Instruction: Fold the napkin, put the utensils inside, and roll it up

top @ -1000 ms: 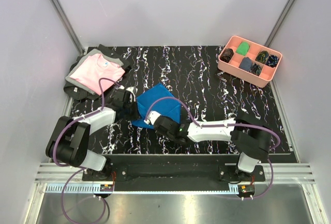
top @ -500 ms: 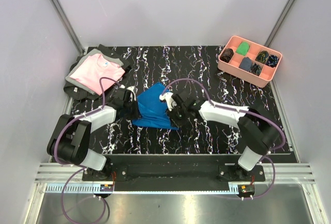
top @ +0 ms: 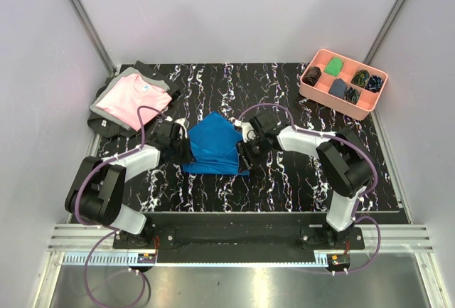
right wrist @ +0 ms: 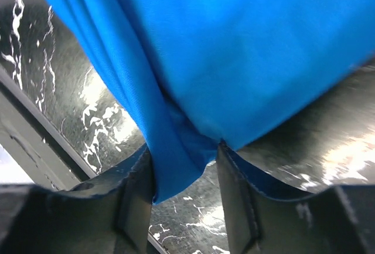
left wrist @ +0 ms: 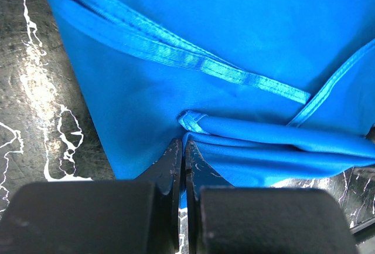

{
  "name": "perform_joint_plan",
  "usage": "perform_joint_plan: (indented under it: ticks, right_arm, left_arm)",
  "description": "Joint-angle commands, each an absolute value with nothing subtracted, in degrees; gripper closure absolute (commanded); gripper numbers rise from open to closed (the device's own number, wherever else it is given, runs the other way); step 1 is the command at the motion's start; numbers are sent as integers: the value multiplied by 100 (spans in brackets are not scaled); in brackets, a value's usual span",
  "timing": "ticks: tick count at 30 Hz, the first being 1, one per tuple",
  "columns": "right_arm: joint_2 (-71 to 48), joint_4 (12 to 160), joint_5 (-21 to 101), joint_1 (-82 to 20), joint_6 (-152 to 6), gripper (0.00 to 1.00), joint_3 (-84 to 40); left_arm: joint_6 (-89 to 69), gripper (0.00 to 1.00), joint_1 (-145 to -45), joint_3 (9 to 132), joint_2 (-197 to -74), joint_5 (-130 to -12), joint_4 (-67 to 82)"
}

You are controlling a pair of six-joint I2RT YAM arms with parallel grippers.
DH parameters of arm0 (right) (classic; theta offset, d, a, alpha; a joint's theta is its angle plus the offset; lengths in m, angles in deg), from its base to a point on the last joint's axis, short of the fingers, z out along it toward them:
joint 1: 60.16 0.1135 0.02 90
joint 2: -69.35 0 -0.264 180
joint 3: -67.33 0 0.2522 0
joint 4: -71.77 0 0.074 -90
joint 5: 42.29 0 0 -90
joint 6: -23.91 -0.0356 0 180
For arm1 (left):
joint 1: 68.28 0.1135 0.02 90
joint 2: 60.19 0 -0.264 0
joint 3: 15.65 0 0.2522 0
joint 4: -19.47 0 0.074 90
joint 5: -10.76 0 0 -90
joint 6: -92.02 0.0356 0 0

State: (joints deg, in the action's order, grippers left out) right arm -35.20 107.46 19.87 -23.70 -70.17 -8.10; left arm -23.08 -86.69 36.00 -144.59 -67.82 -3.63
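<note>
The napkin (top: 212, 144), a shiny blue cloth, lies partly folded on the black marbled table (top: 298, 187) between my two grippers. My left gripper (top: 183, 150) is at its left edge, and the left wrist view shows that gripper (left wrist: 183, 148) shut on a thin pinch of the napkin (left wrist: 234, 43), with hemmed folds lying just beyond. My right gripper (top: 245, 153) is at the napkin's right edge. In the right wrist view its jaws (right wrist: 184, 148) stand apart, and a corner of the napkin (right wrist: 234, 60) hangs loosely between them. The utensils are out of view.
A folded pink shirt (top: 134, 99) with grey trim lies at the back left. A pink compartment tray (top: 329, 99) with small cloth bundles stands at the back right. Metal frame rails run along the table's near edge.
My right arm has shifted slightly at the napkin's right edge and turned its wrist, leaving the cloth in much the same shape. Its jaws have widened. The left gripper has kept its hold.
</note>
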Motion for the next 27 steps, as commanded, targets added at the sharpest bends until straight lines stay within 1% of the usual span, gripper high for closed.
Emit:
perform_joint_plan:
  ticks: [1, 4, 6, 8, 10, 13, 17, 21, 27]
  right_arm:
    - [-3182, 10978, 2476, -2606, -7346, 47, -997]
    - [-2945, 10978, 2959, -2633, -7592, 42, -1059]
    - [-2751, 10961, 3336, -2624, -7707, 41, -1059]
    - [-2374, 10935, 3373, -2624, -7786, 39, -1059]
    - [-1962, 10777, 3181, -2633, -7839, 35, -981]
    - [-1679, 10601, 2496, -2589, -7979, 34, -910]
    - [-1835, 10460, 1925, -2404, -8191, 34, -787]
    - [-2178, 10170, 1625, -2272, -8375, 36, -725]
    - [-2688, 10144, 1238, -2193, -8393, 37, -857]
  left_arm:
    - [-2188, 100, -8638, 3591, -14633, -6843, -607]
    - [-2197, 100, -8638, 3600, -14624, -6834, -598]
    - [-2206, 100, -8638, 3591, -14606, -6834, -598]
    - [-2197, 100, -8647, 3591, -14615, -6825, -607]
    - [-2215, 100, -8638, 3591, -14615, -6808, -598]
    - [-2215, 100, -8638, 3608, -14641, -6782, -589]
    - [-2232, 100, -8638, 3608, -14642, -6782, -589]
    - [-2250, 100, -8638, 3600, -14642, -6764, -589]
    - [-2241, 100, -8638, 3608, -14659, -6764, -598]
